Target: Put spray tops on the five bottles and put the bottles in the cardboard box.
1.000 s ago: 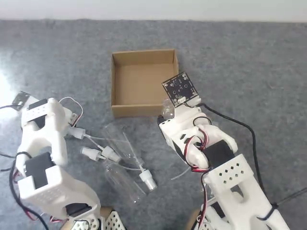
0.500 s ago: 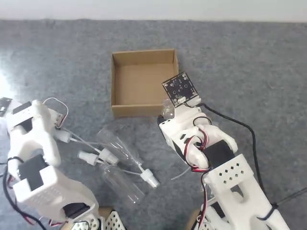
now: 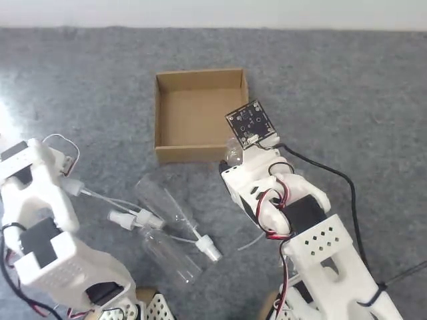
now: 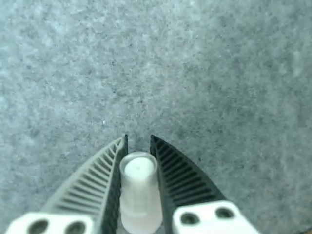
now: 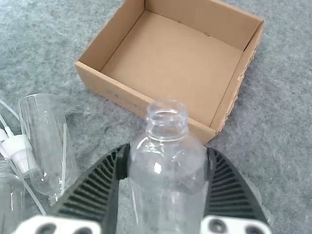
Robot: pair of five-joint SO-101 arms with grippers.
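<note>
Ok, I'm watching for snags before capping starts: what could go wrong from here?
The spray top in the left fingers trails a thin tube toward the loose bottles; it may snag them. The open bottle in the right fingers is smooth and might slip when capped.

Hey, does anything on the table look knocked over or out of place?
Two clear bottles lie tipped on their sides near the cardboard box, with loose spray tops scattered among them. The right gripper holds an uncapped bottle, the left gripper a spray top. Nothing looks spilled or broken.
</note>
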